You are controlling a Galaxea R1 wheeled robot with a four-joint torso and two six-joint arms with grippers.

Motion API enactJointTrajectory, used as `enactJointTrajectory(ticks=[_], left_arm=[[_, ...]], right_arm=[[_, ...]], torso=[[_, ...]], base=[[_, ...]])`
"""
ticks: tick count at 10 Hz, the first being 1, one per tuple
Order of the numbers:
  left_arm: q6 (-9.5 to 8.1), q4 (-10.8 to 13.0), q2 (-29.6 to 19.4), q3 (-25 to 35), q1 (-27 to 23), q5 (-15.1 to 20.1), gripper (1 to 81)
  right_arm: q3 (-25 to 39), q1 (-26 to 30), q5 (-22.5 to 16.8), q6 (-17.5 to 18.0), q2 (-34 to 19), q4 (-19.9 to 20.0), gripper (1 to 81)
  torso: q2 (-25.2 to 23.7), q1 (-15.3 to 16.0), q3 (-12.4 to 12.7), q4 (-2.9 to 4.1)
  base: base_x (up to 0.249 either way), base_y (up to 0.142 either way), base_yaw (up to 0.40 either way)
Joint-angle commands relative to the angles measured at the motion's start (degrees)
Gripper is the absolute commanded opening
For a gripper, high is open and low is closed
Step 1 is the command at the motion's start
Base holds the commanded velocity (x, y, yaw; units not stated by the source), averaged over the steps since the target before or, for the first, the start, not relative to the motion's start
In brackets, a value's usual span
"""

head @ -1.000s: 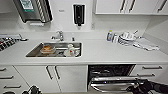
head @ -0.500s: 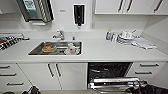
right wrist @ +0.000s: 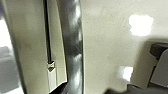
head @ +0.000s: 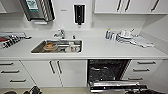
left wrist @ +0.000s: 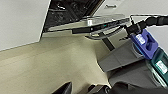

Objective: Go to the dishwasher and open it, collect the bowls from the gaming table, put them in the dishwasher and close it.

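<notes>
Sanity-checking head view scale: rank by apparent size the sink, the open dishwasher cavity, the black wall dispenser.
1. Dishwasher cavity, open
2. Sink, slightly smaller; close enough that wide-angle distortion makes the ranking unsure
3. Black wall dispenser, clearly smallest

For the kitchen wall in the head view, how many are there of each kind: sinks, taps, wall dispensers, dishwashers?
Stainless-steel sink: 1
Chrome tap: 1
Wall dispensers: 2
Open built-in dishwasher: 1
Total: 5

Dishwasher (head: 107, 71) door: front edge cut off by lower frame edge, head view. Racks inside too dark/blurred to identify contents. Sink (head: 37, 48) items blurred; types unclear. Objects on countertop (head: 100, 50) at right: blurred, only roughly identifiable. Right wrist view: steel bar (right wrist: 72, 45) cut off at both ends.
</notes>
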Motion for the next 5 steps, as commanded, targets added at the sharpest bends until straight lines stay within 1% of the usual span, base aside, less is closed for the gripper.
enactJointTrajectory(ticks=[1,3,5], left_arm=[[-0.17,-0.55,-2.03,1.90,-4.70,1.91,81.1],[-0.08,-0.11,-1.15,1.63,-3.46,2.01,81.1],[-0.08,-0.11,-0.54,0.93,-2.41,1.92,81.1]], right_arm=[[-2.23,-0.19,-4.34,-0.16,1.56,0.59,81.1],[-5.32,-1.60,-4.16,-0.51,3.60,0.58,81.1],[-4.80,-1.60,-4.16,-0.51,3.08,0.67,81.1]], torso=[[0.00,0.00,0.00,0.00],[-0.05,-0.05,0.02,0.00],[-0.07,-0.06,0.02,0.00]], base=[[-0.087,0.000,0.000],[-0.087,0.000,0.000],[0.000,0.000,0.000]])
